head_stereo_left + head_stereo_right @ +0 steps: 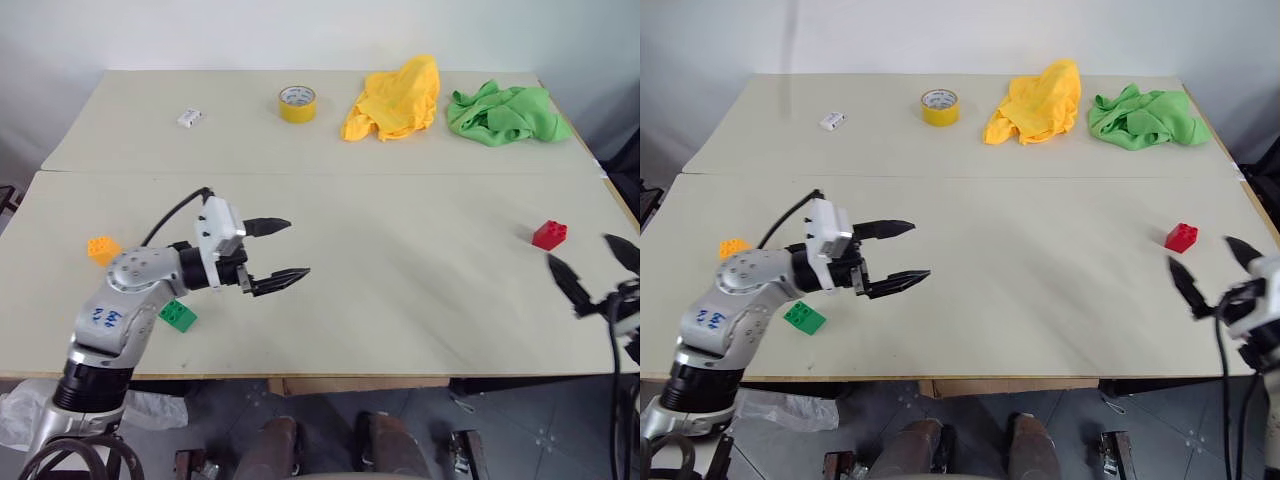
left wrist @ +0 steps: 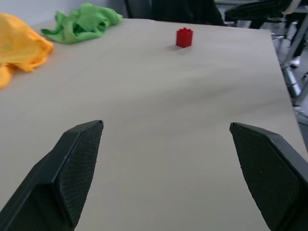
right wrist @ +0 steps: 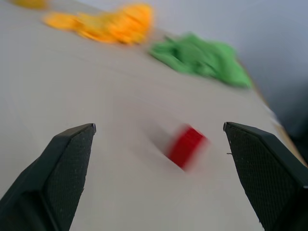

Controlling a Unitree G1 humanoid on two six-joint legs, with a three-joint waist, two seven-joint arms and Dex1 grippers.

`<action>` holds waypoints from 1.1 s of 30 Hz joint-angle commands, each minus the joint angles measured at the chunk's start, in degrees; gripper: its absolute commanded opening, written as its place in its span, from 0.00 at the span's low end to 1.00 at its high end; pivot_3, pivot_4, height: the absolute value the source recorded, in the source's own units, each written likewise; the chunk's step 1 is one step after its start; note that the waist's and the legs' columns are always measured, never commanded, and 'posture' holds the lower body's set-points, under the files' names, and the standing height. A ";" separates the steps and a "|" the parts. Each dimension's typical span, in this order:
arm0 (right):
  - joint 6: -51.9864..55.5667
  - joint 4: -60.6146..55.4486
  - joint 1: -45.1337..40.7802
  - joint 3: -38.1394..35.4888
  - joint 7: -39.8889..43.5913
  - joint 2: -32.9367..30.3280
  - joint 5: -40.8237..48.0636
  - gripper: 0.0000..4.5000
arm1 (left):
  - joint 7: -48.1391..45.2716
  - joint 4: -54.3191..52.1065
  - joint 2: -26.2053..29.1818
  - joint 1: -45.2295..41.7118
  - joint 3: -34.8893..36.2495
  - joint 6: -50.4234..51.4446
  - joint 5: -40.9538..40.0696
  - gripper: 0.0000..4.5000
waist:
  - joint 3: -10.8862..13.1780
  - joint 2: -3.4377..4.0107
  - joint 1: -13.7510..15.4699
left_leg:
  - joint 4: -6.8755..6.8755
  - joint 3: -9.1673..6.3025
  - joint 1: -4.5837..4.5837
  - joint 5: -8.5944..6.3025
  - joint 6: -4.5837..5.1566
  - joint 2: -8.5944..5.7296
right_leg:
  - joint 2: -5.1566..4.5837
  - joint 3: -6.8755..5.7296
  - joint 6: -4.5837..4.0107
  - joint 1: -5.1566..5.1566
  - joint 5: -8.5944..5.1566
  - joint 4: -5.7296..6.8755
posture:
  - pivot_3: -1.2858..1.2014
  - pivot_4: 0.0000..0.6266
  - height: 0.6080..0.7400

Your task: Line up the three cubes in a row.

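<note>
Three cubes lie scattered on the table: the orange-yellow cube and green cube sit near its left front edge, the red cube far off by the right edge. Wide bare tabletop separates them. The left gripper hovers over the near half, jaws spread wide, holding nothing. The right gripper, equally wide and empty, hangs at the right edge just beside the red cube.

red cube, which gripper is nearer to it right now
Right. The right gripper hangs open just beside the red cube, near the table's right edge; the left gripper is open far across the table.
</note>
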 commanded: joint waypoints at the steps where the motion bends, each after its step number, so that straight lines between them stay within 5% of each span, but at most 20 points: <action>1: 4.93 2.14 -0.49 -0.14 -3.41 -3.03 -2.62 1.00 | -0.06 0.17 -1.12 -2.59 -2.12 -1.63 3.39 0.99 | 0.00 0.00 -0.20 | 0.00 0.06 0.00 0.04 0.03 -0.01 | 0.00 0.07 0.05 -0.01 0.03 0.00 | 0.52 0.24 1.00; 8: 31.40 -0.89 -24.78 0.03 -17.77 -4.45 8.31 1.00 | -2.74 -1.20 -2.15 -2.10 -2.01 -5.32 3.90 0.99 | 0.03 0.12 -2.11 | 0.00 0.55 0.32 0.21 -0.20 0.30 | 0.04 0.63 0.19 -0.05 0.11 0.01 | 0.52 0.24 1.00; 14: 44.60 9.06 -38.85 9.74 -24.47 -9.13 2.07 1.00 | -2.64 -3.63 -2.75 -0.25 -0.27 -4.53 2.71 0.99 | 0.02 0.14 0.04 | 0.03 0.14 -0.04 0.28 -0.33 0.31 | 0.03 0.37 -0.01 -0.24 0.00 0.14 | 0.52 0.24 1.00; 22: 43.38 28.29 -52.97 20.57 -26.02 -7.31 -5.66 1.00 | -2.43 -3.09 -5.51 -0.70 -3.17 -6.22 5.19 0.99 | 0.02 0.14 -0.13 | -0.01 0.18 -0.18 0.41 -0.04 -0.08 | -0.22 0.35 0.23 -0.26 0.13 0.05 | 0.52 0.24 1.00; 33: 34.76 40.20 -57.08 22.75 -26.36 -3.92 -10.17 1.00 | -1.56 -5.65 -5.47 1.34 -3.93 -6.21 6.88 0.99 | 0.02 0.14 -0.26 | -0.02 0.19 -0.18 0.41 -0.05 -0.06 | -0.18 0.34 0.24 -0.26 0.13 0.06 | 0.52 0.24 1.00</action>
